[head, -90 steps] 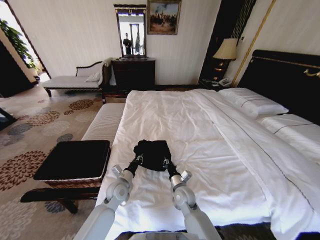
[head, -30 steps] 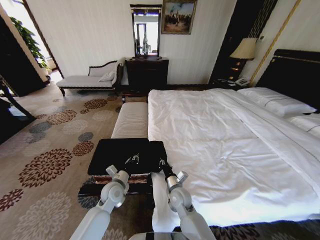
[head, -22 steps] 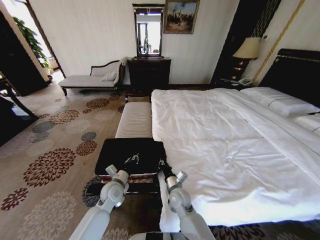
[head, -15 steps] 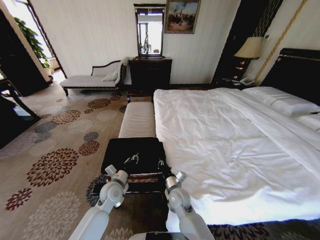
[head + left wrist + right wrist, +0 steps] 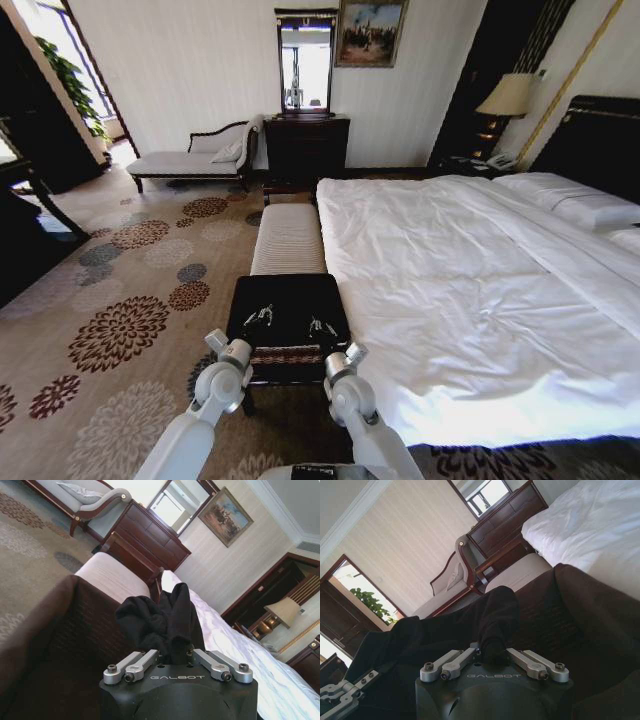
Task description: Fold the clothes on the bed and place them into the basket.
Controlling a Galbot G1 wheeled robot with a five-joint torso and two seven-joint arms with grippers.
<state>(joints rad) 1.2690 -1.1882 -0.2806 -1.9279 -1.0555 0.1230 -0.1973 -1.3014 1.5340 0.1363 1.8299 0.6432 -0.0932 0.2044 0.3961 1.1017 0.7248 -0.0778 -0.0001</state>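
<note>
Both claws are hanging side by side over the basket (image 5: 290, 352), the left gripper (image 5: 259, 318) and the right gripper (image 5: 322, 326) each pinching a bunch of the black T-shirt (image 5: 162, 617), so the shirt is being held just above the basket's dark fabric top rather than lying on the bed (image 5: 480, 290). In the wrist views the cloth is standing up in folds between each pair of fingers, and the brown lining of the basket is showing right under it.

Three seconds ago the shirt was still on the white sheet near the bed's foot corner, with the basket off to the left; since then the whole scene has been sliding rightward as the robot turns, and the basket is now sitting squarely in front of the arms.

Edges are tight: the basket's right side is nearly touching the mattress edge, and the striped bench (image 5: 288, 238) is lying just beyond it along the bed foot. Open flowered carpet (image 5: 120, 330) is spreading out to the left.

Farther back, a chaise longue (image 5: 195, 160), a dark dresser (image 5: 305, 145) with a mirror, and a lamp (image 5: 505, 97) are lining the pale wall.
</note>
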